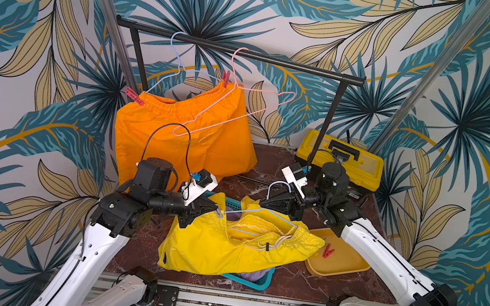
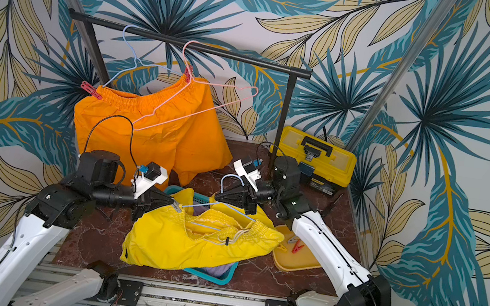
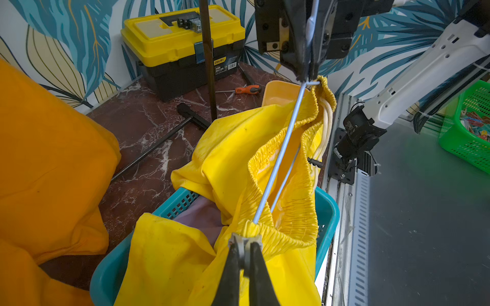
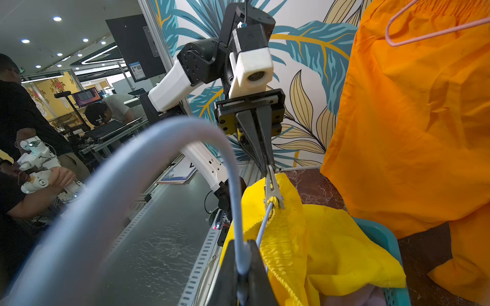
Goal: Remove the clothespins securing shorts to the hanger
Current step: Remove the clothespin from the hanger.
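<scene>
Left end effector (image 4: 267, 166) pinches a grey clothespin (image 4: 273, 191) on yellow shorts (image 4: 331, 238).

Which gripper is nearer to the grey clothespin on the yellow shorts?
Left. The left gripper is shut on the grey clothespin; the right gripper holds the blue hanger near its hook, apart from it.
</scene>
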